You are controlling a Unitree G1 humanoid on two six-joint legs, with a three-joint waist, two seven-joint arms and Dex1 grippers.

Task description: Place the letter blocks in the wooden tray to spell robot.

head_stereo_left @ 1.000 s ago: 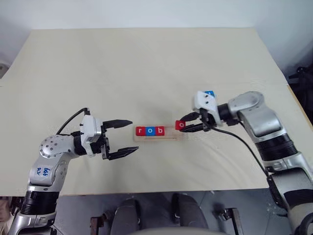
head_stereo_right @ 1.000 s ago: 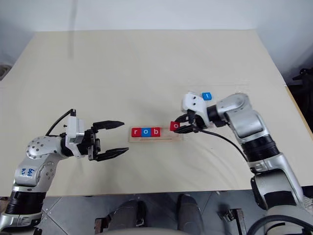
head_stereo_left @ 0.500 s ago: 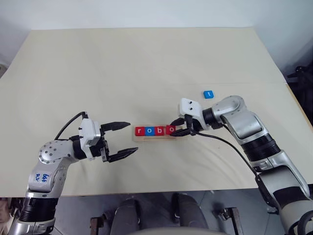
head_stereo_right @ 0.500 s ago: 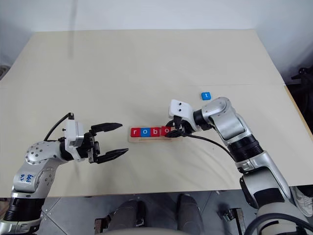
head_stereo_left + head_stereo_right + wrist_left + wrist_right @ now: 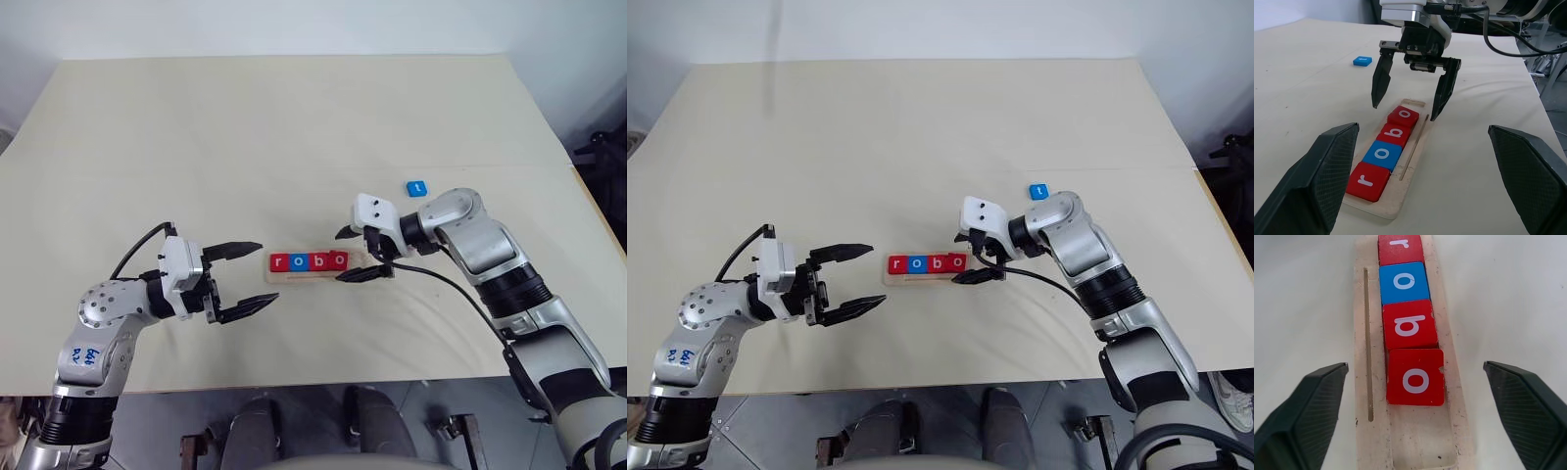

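Observation:
The wooden tray [image 5: 313, 277] lies at the table's middle. Four letter blocks sit in it in a row: red r [image 5: 281, 261], blue o [image 5: 300, 261], red b [image 5: 319, 261] and red o [image 5: 1415, 377]. The slot past the last o is bare. A blue t block [image 5: 418, 187] lies loose on the table behind the right arm. My right gripper [image 5: 338, 257] is open, its fingers straddling the tray's right end on either side of the red o without touching it. My left gripper [image 5: 266, 272] is open and holds nothing, just left of the tray.
The tray has a thin groove [image 5: 1367, 342] along one side of the row. The beige table [image 5: 294, 127] stretches wide behind the tray, and its front edge runs beneath both arms.
My right gripper brought the red o leftward into the tray beside the b, then opened and let it go. The left gripper has stayed where it was.

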